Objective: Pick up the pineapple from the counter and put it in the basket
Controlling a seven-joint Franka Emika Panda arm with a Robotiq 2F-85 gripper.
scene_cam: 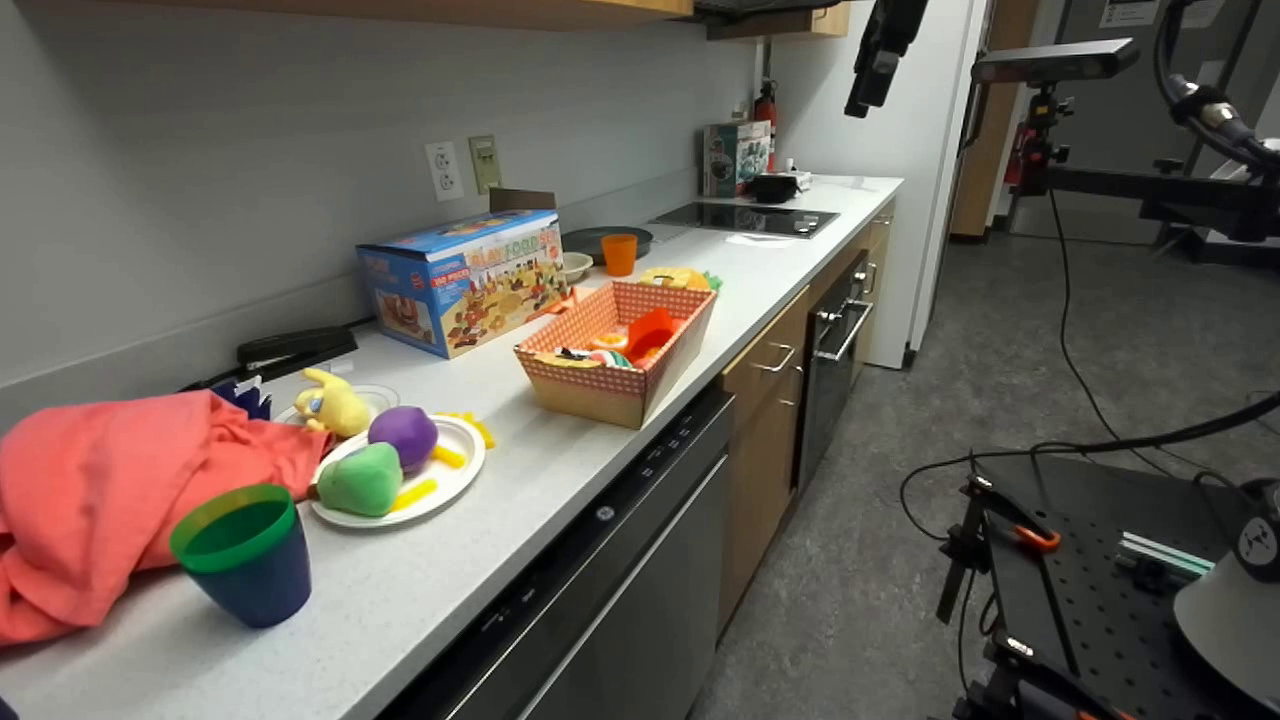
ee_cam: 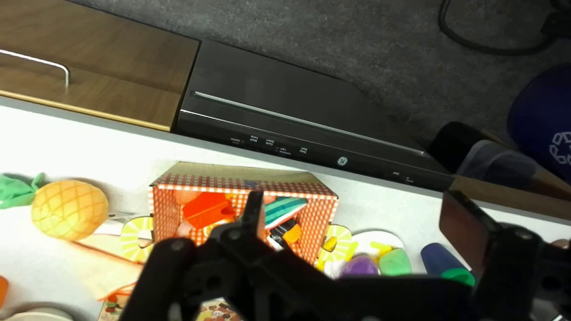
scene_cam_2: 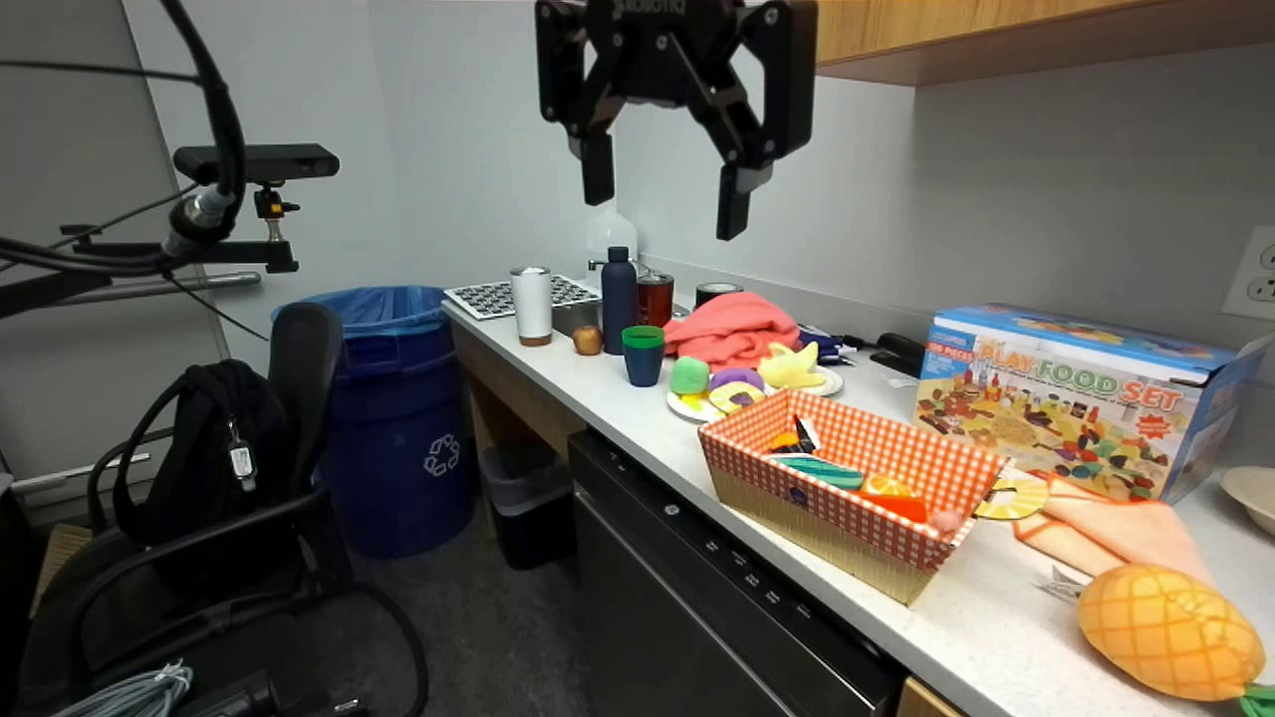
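The pineapple is orange-yellow with a green top and lies on its side on the counter, beside one short end of the basket. It shows almost whole in the wrist view (ee_cam: 70,209), cut off at its top in an exterior view (scene_cam_2: 1167,632), and partly hidden behind the basket in an exterior view (scene_cam: 672,278). The checked orange-tan basket (scene_cam: 585,392) (scene_cam_2: 827,533) (ee_cam: 319,220) holds several toy foods. My gripper (scene_cam_2: 665,209) is open and empty, high above the counter. In the wrist view its fingers (ee_cam: 357,218) spread over the basket's far end and the plate.
A play food box (scene_cam_2: 1066,398) stands behind the basket by the wall. A plate of toy fruits (scene_cam: 465,480), a cup (scene_cam: 250,560) and a coral cloth (scene_cam: 130,490) are beyond the basket from the pineapple. A peach cloth (scene_cam_2: 1126,538) lies near the pineapple. The counter's front edge runs close to the basket.
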